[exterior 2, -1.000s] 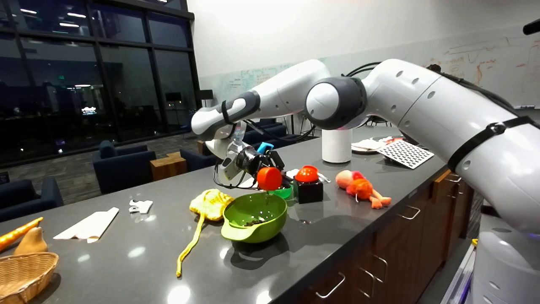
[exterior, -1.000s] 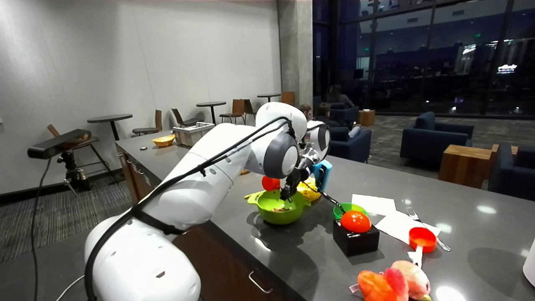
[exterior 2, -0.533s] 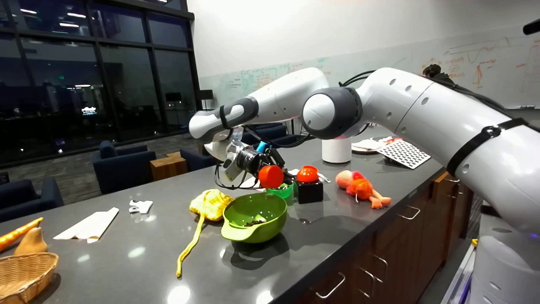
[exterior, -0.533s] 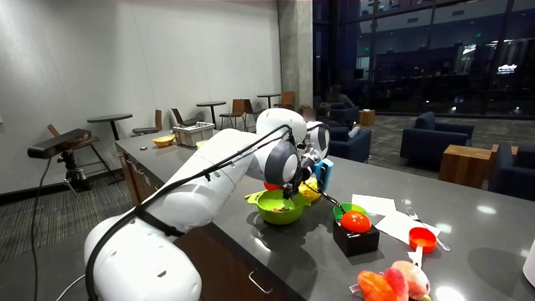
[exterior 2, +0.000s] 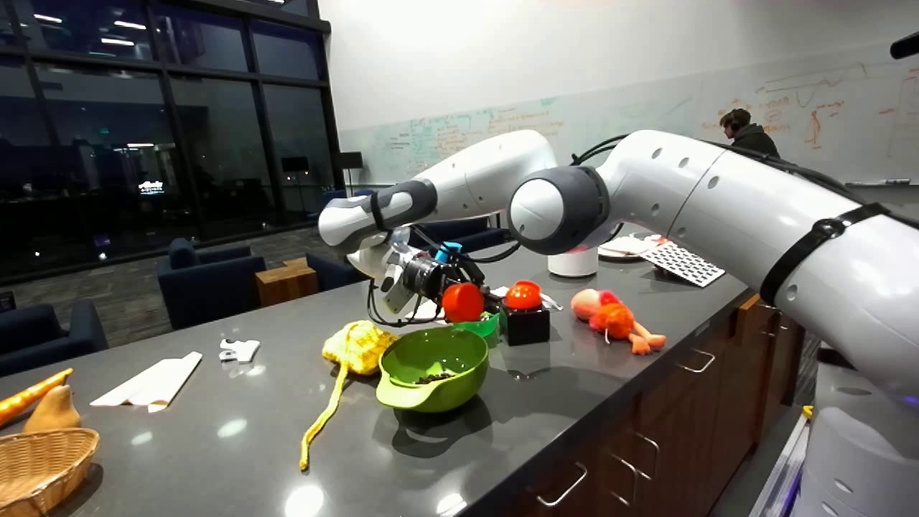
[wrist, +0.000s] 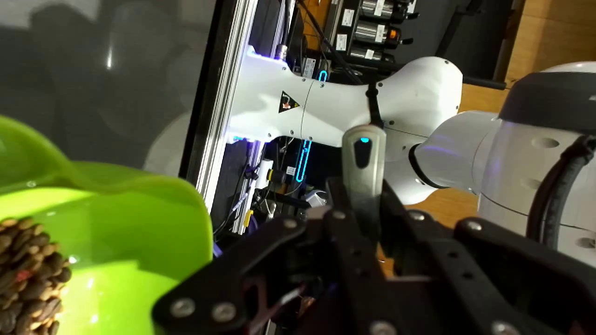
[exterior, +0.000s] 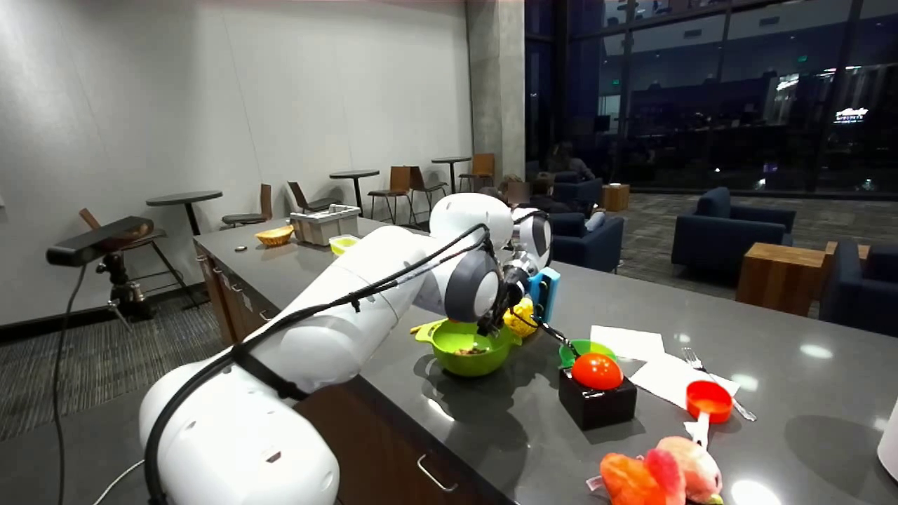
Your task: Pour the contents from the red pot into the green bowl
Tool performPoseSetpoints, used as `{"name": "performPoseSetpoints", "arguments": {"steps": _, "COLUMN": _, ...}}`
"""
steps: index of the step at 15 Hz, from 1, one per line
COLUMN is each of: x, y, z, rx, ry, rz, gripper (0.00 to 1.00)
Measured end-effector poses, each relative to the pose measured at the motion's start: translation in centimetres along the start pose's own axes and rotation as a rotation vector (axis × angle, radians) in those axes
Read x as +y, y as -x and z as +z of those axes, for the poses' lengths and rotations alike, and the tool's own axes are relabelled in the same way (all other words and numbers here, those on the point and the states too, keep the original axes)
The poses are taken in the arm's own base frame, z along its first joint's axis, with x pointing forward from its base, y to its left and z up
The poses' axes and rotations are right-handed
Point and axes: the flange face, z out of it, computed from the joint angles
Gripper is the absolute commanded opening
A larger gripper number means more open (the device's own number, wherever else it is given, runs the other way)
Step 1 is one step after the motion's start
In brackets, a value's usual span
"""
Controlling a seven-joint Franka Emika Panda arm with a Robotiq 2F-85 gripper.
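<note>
My gripper (wrist: 362, 197) is shut on the pale handle of the red pot (wrist: 363, 160) in the wrist view; the pot's cup is out of sight there. In an exterior view the red pot (exterior 2: 463, 301) is tipped on its side just above the far rim of the green bowl, in front of my gripper (exterior 2: 470, 274). In an exterior view only a sliver of the pot shows past my arm and gripper (exterior: 489, 321). The green bowl (exterior: 466, 366) stands upright on the counter in both exterior views (exterior 2: 452, 391). Brown beans lie in the green bowl (wrist: 139, 214).
A small green dish (exterior 2: 479, 328) and a black block (exterior 2: 525, 327) with a red dome stand beside the bowl. A yellow soft toy (exterior 2: 359, 348) lies against its other side. A red-and-white cup (exterior: 708, 401), a fork (exterior: 694, 359) and an orange plush (exterior: 649, 477) lie farther off.
The arm's elbow has sunk. The red pot has shifted slightly right in both exterior views and dropped mostly from sight behind the arm in one. The bowl has not moved.
</note>
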Motion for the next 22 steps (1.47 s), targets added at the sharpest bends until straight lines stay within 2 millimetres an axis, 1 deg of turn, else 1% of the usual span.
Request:
{"name": "performPoseSetpoints", "arguments": {"steps": 13, "x": 0.48, "y": -0.6, "z": 0.21, "rx": -0.073, "ry": -0.092, "rz": 0.109, "gripper": 0.04}}
{"name": "performPoseSetpoints", "arguments": {"steps": 22, "x": 0.64, "y": -0.08, "z": 0.15, "rx": -0.092, "ry": -0.096, "rz": 0.12, "gripper": 0.04}}
